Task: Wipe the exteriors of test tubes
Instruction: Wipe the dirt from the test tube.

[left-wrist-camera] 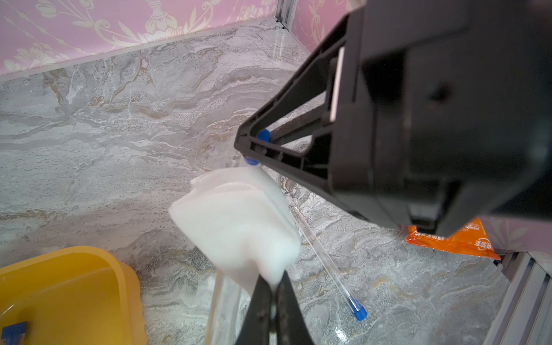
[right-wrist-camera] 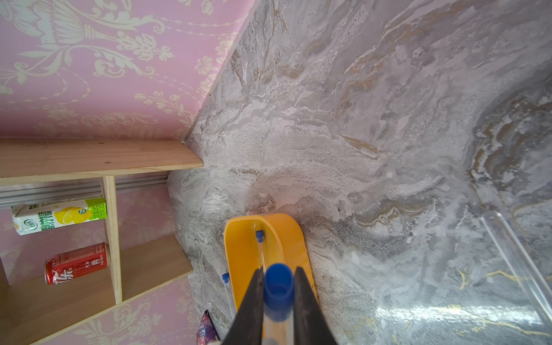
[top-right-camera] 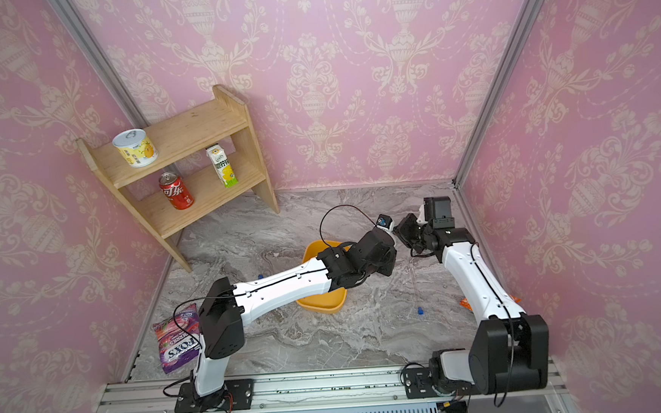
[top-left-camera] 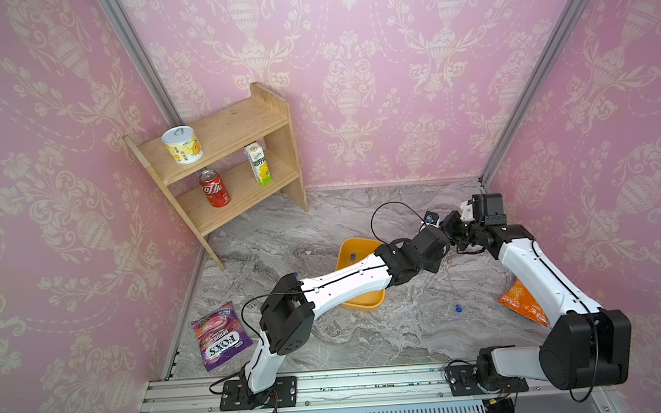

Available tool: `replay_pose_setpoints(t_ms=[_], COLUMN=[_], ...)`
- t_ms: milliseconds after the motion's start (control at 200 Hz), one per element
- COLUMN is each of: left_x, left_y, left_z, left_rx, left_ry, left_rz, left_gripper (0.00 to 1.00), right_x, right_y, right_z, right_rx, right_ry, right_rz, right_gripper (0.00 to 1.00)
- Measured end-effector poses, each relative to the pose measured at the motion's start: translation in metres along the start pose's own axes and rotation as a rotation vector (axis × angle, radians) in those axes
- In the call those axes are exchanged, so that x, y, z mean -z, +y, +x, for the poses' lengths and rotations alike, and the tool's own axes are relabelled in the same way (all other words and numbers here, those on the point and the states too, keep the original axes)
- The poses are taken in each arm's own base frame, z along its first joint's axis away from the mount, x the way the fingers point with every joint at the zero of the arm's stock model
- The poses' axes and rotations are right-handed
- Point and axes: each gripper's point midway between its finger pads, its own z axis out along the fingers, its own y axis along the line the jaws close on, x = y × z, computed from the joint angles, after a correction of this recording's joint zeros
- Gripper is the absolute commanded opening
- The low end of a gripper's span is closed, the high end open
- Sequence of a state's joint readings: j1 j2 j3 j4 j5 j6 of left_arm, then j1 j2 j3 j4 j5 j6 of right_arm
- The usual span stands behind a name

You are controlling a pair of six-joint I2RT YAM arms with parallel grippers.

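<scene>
Closest to the right wrist lens, the held test tube [right-wrist-camera: 278,286] is showing its blue cap end-on, and the right gripper [right-wrist-camera: 278,270] is clamping it at that capped end, one finger on either side. Seen from the left wrist, this tube is slanting down from the right gripper into the white pad [left-wrist-camera: 239,221], which is folding around its clear shaft. The left gripper [left-wrist-camera: 273,286] is pinching the pad's lower corner, fingers clenched on it. In both top views the two grippers are meeting above the table, just right of the yellow bin [right-wrist-camera: 242,260], with the arms hiding the pad.

Below them, the loose tube [left-wrist-camera: 328,264] is lying flat on the marble table [top-left-camera: 368,331], its cap pointing toward the robot's base. The tube in the bin [right-wrist-camera: 262,251] is resting along the bin's floor, and the tube beside the bin [right-wrist-camera: 225,277] is lying on the table just off its left wall.

Farther out, an orange snack packet [top-left-camera: 521,304] is lying under the right arm, a purple candy bag [top-left-camera: 219,338] is lying front left, and a wooden shelf [top-left-camera: 234,142] is standing in the back-left corner, carrying a yellow tin [top-left-camera: 182,145], a red can [top-left-camera: 214,189] and a carton [top-left-camera: 257,164].
</scene>
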State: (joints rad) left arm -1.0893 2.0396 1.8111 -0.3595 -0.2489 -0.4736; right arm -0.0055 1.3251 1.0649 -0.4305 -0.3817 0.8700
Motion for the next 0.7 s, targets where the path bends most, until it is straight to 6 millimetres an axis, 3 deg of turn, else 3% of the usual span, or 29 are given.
replay_pose_setpoints(t_ms=[700], left_x=[-0.007], left_y=[0.012], left_z=[0.024], left_rx=[-0.017], left_ry=[0.048], left_rz=[-0.034], left_gripper=[0.05], right_x=[-0.001], right_y=[-0.005], right_z=[-0.008], right_rx=[-0.040], right_ry=[-0.010], right_rz=[0.007], right_gripper=[0.07])
